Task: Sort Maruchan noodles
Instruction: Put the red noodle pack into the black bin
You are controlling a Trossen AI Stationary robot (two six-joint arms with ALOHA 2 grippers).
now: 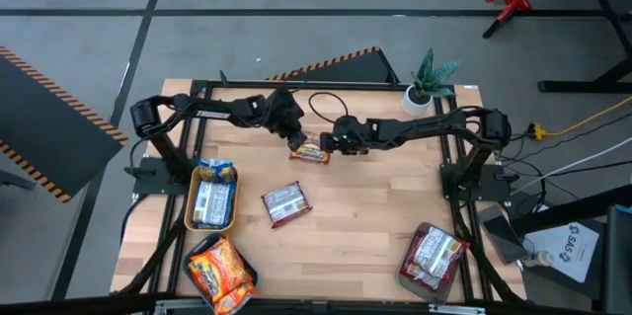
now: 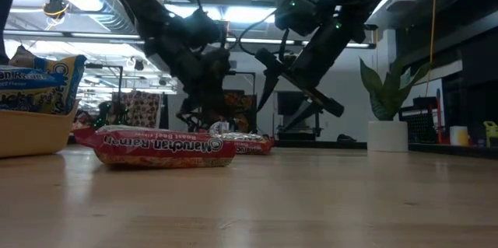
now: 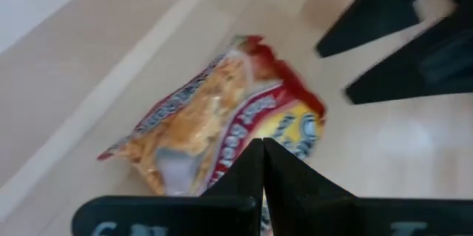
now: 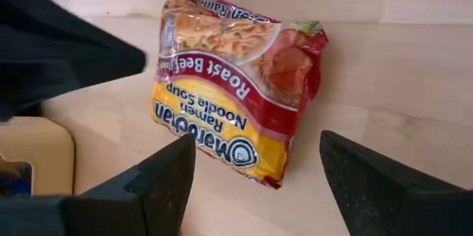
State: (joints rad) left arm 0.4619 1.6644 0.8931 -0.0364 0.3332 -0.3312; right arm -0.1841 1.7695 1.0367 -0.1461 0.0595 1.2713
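Packets of Maruchan noodles are counted on the counter [image 1: 365,226] as follows: two loose ones and three grouped lots. One loose red-and-yellow roast beef packet [image 1: 310,151] lies at upper centre of the high view, directly between the two grippers; a second loose red-brown packet [image 1: 285,203] lies just below it, near the frame's centre, with bare wood on all sides. Blue packets [image 1: 212,193] are held in one yellow tray [image 1: 191,218] at the left; their exact number cannot be told. Orange packets [image 1: 219,268] are piled at the lower left corner, close to the counter's edge. Red-brown packets [image 1: 433,255] sit in one grey tray [image 1: 409,277] at lower right, beside the right edge.

The left gripper [image 1: 292,135] is seen closed, its fingers pressed together just over the roast beef packet's upper left end; whether anything is pinched cannot be told. The right gripper [image 1: 333,143] is spread wide beside the packet's right end, holding nothing. One potted plant [image 1: 430,83] stands at the upper right corner. Wide open wood is left across the middle and lower centre.
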